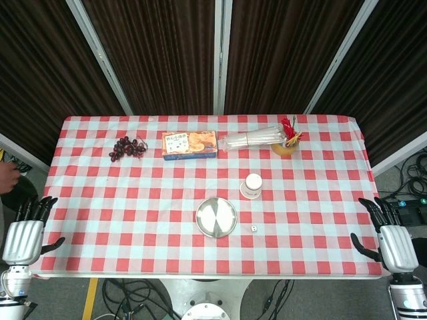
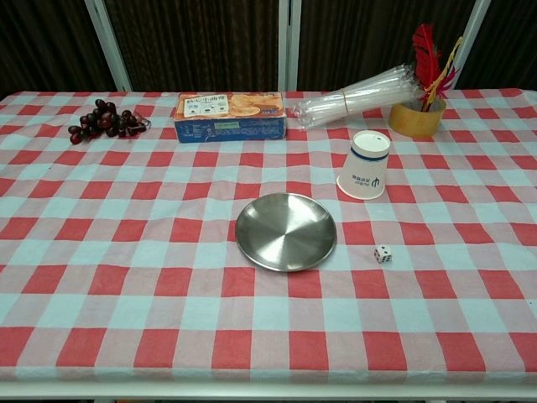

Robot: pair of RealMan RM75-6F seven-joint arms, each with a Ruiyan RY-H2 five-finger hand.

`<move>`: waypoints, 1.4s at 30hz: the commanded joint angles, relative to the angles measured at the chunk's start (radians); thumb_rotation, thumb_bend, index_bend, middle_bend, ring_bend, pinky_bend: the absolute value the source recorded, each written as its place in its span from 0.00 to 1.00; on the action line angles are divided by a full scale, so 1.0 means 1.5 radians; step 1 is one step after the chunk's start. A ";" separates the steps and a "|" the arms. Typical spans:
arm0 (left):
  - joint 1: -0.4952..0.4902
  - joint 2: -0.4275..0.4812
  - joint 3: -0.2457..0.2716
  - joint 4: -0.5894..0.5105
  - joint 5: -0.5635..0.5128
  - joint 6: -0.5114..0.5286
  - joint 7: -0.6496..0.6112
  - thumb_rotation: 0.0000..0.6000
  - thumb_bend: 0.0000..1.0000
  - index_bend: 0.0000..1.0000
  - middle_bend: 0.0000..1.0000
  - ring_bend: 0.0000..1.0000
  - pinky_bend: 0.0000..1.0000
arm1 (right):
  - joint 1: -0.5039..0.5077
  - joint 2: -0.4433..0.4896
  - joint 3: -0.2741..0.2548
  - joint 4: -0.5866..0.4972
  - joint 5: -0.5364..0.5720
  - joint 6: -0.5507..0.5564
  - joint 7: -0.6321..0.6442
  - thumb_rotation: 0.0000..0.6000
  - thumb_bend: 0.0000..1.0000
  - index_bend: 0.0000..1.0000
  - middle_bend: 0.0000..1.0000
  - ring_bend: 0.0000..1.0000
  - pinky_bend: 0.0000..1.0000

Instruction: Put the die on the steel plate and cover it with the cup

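Flanking the bare steel plate (image 2: 286, 231), die (image 2: 383, 253) beside it, upturned cup (image 2: 364, 165), both hands (image 1: 23, 237) (image 1: 393, 240) spread, holding nothing.

The tablecloth (image 2: 126, 252) is patterned in red and white checks. The steel plate (image 2: 286, 231) is finished in silver-grey. The die (image 2: 383, 253) is coloured white with dark pips. The cup (image 2: 364, 165), right of centre, is coloured white with blue print. The box (image 2: 230, 117), at upper centre, is printed blue and orange. The grapes (image 2: 105, 120), at upper left, are coloured dark purple.
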 commanded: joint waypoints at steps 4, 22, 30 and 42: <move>0.000 -0.006 -0.001 0.009 0.002 0.002 -0.001 1.00 0.00 0.14 0.13 0.02 0.02 | 0.000 0.001 -0.001 -0.003 0.001 -0.002 -0.002 1.00 0.27 0.11 0.14 0.00 0.00; 0.000 0.004 0.006 0.002 0.027 0.017 -0.005 1.00 0.00 0.14 0.13 0.02 0.02 | 0.214 -0.034 0.033 -0.068 -0.002 -0.303 -0.177 1.00 0.23 0.38 0.90 0.93 0.95; 0.003 0.010 0.005 0.002 0.022 0.018 -0.008 1.00 0.00 0.14 0.13 0.02 0.02 | 0.303 -0.150 0.036 -0.006 0.064 -0.442 -0.268 1.00 0.22 0.43 0.99 1.00 1.00; 0.004 0.008 0.004 0.007 0.021 0.019 -0.015 1.00 0.00 0.14 0.13 0.02 0.02 | 0.342 -0.247 0.031 0.062 0.120 -0.476 -0.311 1.00 0.23 0.46 0.99 1.00 1.00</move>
